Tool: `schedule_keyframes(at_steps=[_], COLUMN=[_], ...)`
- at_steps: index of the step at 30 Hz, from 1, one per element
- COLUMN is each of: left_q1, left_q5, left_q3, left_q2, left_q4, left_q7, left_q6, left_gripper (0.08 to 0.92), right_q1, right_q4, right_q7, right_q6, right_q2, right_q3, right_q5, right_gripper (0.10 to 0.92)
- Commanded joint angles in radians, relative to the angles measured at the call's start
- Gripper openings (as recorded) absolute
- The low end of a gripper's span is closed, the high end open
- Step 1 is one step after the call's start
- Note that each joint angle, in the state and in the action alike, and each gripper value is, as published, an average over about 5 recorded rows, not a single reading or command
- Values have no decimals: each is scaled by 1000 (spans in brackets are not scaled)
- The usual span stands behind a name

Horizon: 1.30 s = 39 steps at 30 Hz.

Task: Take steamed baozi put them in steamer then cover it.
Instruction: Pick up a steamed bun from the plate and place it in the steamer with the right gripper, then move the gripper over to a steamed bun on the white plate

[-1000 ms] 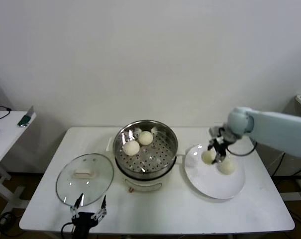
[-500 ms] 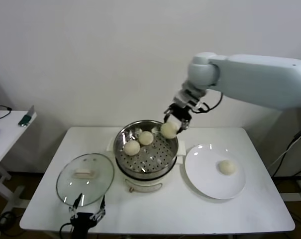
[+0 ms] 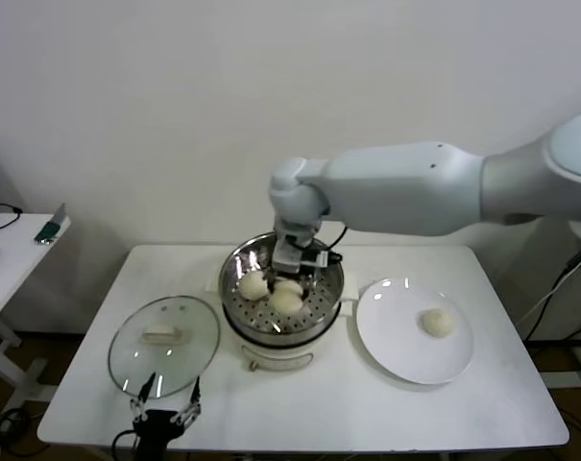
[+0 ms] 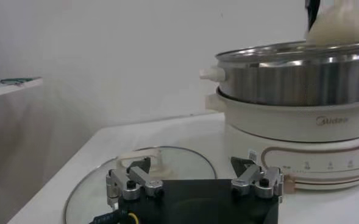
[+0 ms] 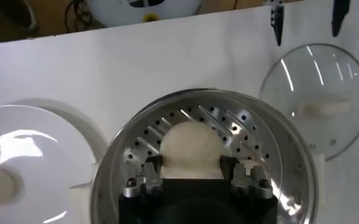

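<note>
Steel-walled, the steamer (image 3: pixel 282 288) is seen directly beneath the right claw (image 5: pixel 197 175), which is clenched on one steamed baozi (image 5: pixel 190 148) above the perforated floor, with two more buns (image 3: pixel 254 284) lying in the basket just beside it. Off to one side of that claw, well apart, a last bun (image 3: pixel 438 323) is left on the white plate (image 3: pixel 396 351). The left claw (image 4: pixel 194 180) is held released at the table (image 3: pixel 367 403) edge, just before the glass cover (image 3: pixel 165 341).
</note>
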Motion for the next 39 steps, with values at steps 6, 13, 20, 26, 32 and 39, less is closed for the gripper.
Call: schedule_keyframes(at_steps=[6, 13, 20, 26, 32, 39], left_q1=[1, 2, 3, 2, -1, -8], left_q5=[0, 0, 1, 3, 3, 2], left_q3=[2, 2, 4, 3, -2, 0], left_q2=[0, 1, 1, 1, 2, 1], left_q4=[3, 3, 3, 2, 5, 9], left_q7=[-1, -1, -1, 0, 1, 3], left_q6=[-3, -5, -7, -5, -4, -3], left_gripper=[823, 823, 823, 823, 823, 823], right_q1=[-149, -147, -21, 161, 266, 179], right_q4=[-97, -103, -96, -131, -119, -79], right_q7=[55, 73, 57, -81, -193, -83], right_q6=[21, 25, 51, 67, -91, -328], right_q2=[84, 83, 35, -80, -359, -656], right_q3=[-5, -8, 17, -18, -177, -296], right_q5=[-130, -120, 9, 245, 384, 366], right_gripper=[638, 701, 818, 823, 823, 823])
